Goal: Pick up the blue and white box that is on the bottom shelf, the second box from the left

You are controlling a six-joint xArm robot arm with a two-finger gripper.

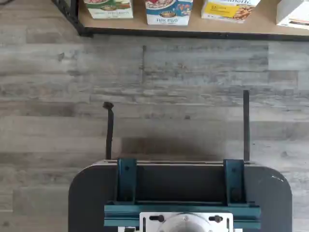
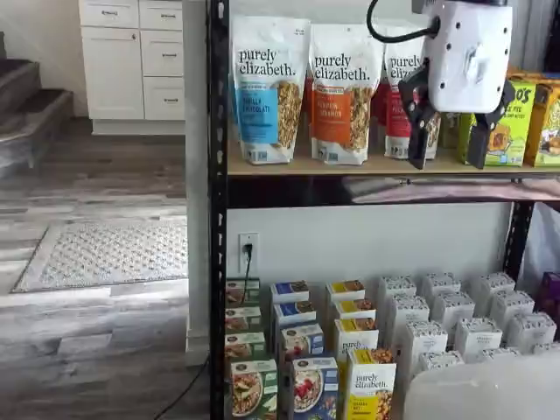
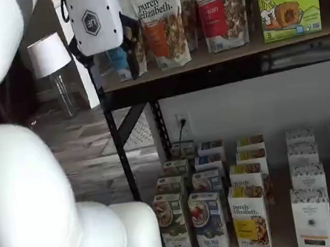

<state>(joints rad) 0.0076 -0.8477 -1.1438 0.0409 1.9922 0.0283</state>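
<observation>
Up high, the gripper [image 2: 451, 162] hangs with its black fingers spread apart, grasping nothing, level with the upper tier's granola bags [image 2: 268, 87].
Down on the bottom shelf [image 3: 286, 229], the blue and white box [image 3: 208, 222] stands upright at the front edge, between the green-and-white cereal box [image 3: 171, 220] nearer the left corner and the yellow "purely elizabeth" box [image 3: 249, 217]. In the wrist view its lower part [image 1: 169, 12] shows at that front edge above grey plank floor [image 1: 154, 87], well apart from the gripper.
</observation>
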